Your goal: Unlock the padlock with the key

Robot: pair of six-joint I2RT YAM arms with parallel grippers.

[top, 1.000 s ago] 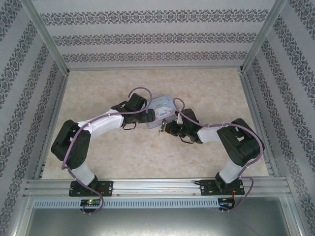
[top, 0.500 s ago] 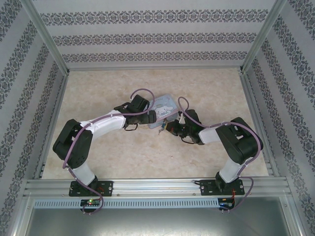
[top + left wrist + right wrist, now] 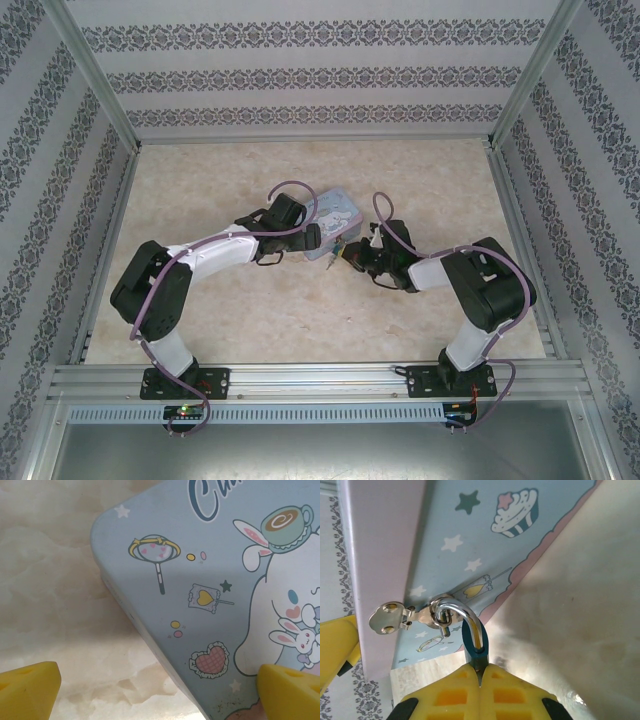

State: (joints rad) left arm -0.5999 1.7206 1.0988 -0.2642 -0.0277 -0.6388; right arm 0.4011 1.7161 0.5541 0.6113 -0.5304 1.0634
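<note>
The padlock is hanging by its chrome shackle from the ring of the hasp on the side wall of the tin, next to the bench. The right tool is gripping the key in the padlock's blue body. Its yellow fingers are pressing together, and the body and the shackle are showing above them.

In the top view the tin is lying near the middle of the bench, between the two tools. The right tool is sitting at its near right edge.

The left tool is standing fully open and holding nothing. It is straddling a rounded corner of the tin, with one finger over the bench and the other over the lid. Whether either finger is touching cannot be told.

Bare bench is extending from the tin to the far wall and to both side rails.
</note>
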